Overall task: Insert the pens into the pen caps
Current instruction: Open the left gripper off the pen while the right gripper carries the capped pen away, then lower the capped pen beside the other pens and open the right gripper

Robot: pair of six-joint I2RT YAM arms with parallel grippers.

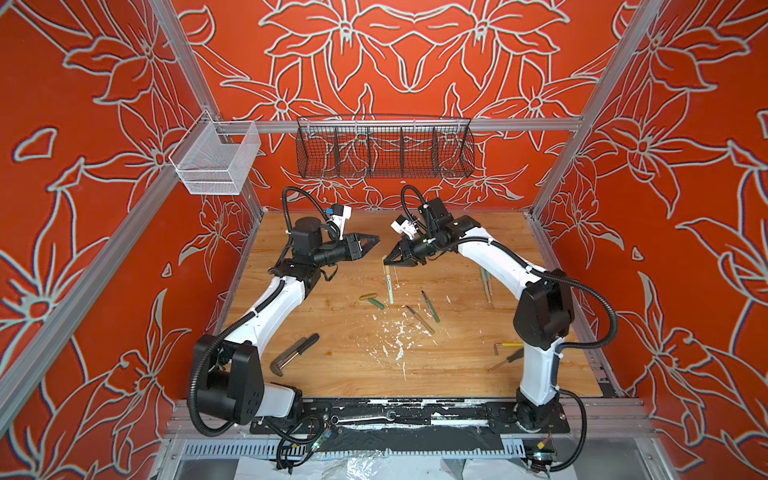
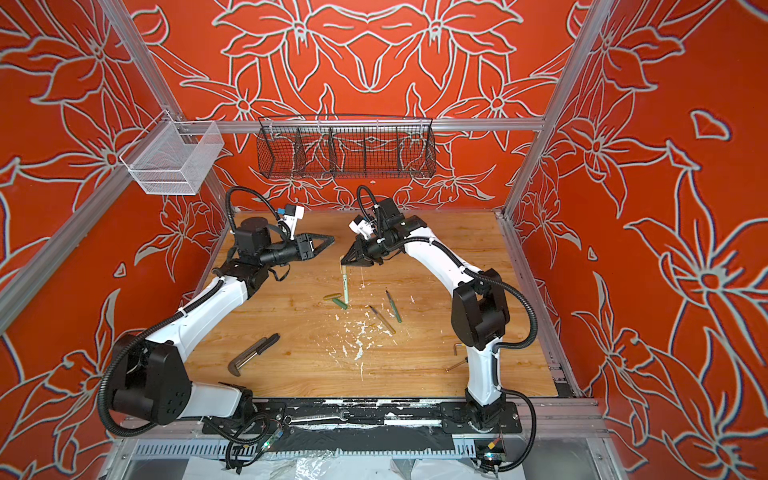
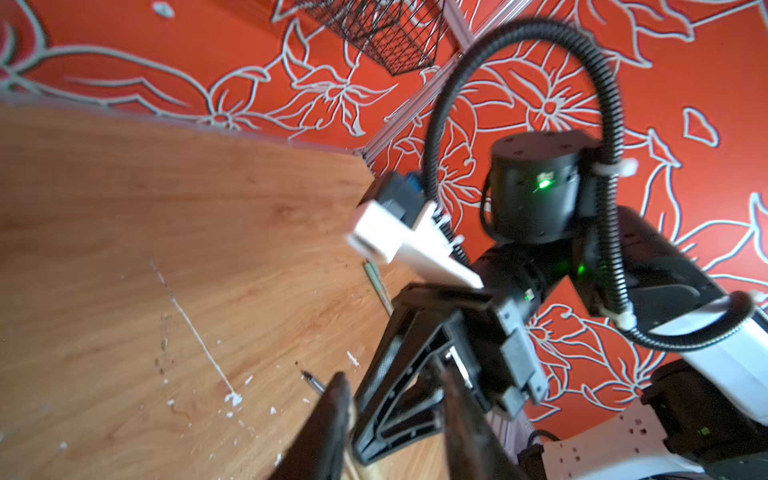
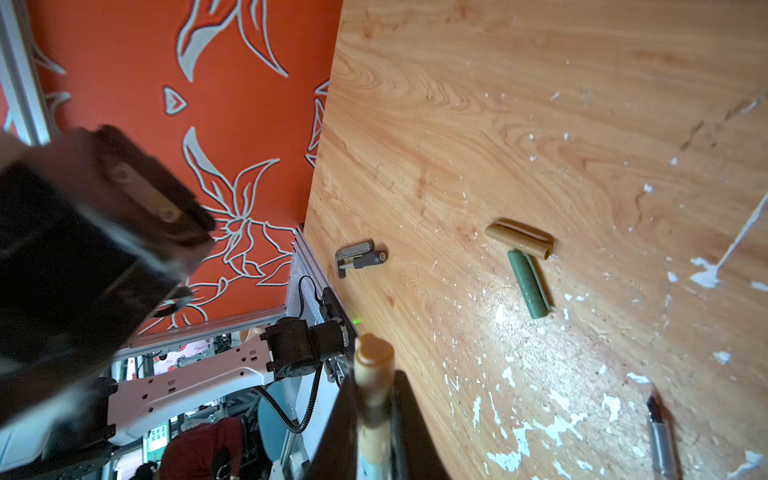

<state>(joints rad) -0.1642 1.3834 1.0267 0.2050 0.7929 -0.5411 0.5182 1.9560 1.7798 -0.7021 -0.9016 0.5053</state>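
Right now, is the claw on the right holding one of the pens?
Yes, the right wrist view shows the right gripper closed on a pale pen whose tan end sticks out between its fingers.

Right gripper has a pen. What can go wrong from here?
1. The right gripper pinches the held pen near one end; the long free part could swing or slip.
2. The tan cap and dark green cap lie touching, near that free end; setting it down may scatter them.
3. The olive pen and green pen lie close together; grabbing one could nudge the other.
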